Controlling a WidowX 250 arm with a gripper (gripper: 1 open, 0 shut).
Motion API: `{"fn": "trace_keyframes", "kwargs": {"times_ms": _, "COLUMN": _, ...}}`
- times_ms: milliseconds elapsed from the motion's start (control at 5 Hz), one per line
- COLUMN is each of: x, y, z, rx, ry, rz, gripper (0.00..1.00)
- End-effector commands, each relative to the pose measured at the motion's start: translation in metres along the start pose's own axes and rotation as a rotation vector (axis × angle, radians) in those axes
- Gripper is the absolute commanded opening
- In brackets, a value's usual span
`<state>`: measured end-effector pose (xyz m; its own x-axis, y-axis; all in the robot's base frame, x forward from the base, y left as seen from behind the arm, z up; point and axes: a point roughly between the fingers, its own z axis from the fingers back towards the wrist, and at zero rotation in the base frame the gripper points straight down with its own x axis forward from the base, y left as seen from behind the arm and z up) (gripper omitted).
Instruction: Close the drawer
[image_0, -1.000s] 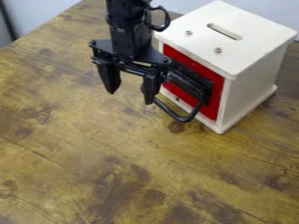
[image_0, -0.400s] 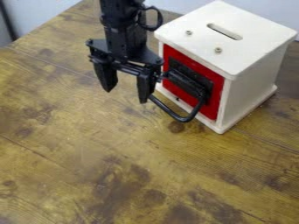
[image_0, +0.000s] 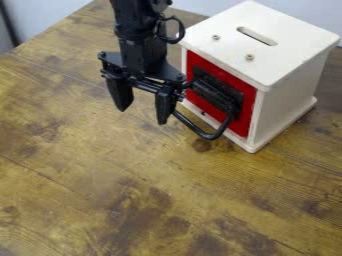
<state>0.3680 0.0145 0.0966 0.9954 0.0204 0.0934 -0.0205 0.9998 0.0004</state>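
Note:
The drawer (image_0: 211, 88) shows a red front set in a cream wooden cube (image_0: 267, 60), and the front looks close to flush with the cube's face. Its black loop handle (image_0: 201, 125) sticks out toward the lower left over the table. My gripper (image_0: 140, 100) hangs just left of the red front, pointing down, its two black fingers spread apart with nothing between them. The right finger (image_0: 163, 104) stands close beside the handle; whether they touch I cannot tell.
The cube has a slotted top (image_0: 257, 38) and sits at the upper right of a worn wooden table (image_0: 120, 190). A dark strip (image_0: 8, 25) runs along the table's far left corner.
My gripper has shifted slightly to the left, away from the red front. Its fingers stay spread. The drawer and handle look unmoved.

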Motion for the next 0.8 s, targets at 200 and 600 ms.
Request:
{"fn": "trace_keyframes", "kwargs": {"times_ms": 200, "x": 0.0087, "y": -0.0107, "z": 0.0157, "rx": 0.008, "ry": -0.054, "rz": 0.023, "gripper": 1.00}}
{"fn": "trace_keyframes", "kwargs": {"times_ms": 600, "x": 0.0104, "y": -0.0159, "z": 0.0175, "rx": -0.010, "ry": -0.063, "rz": -0.094, "gripper": 1.00}}
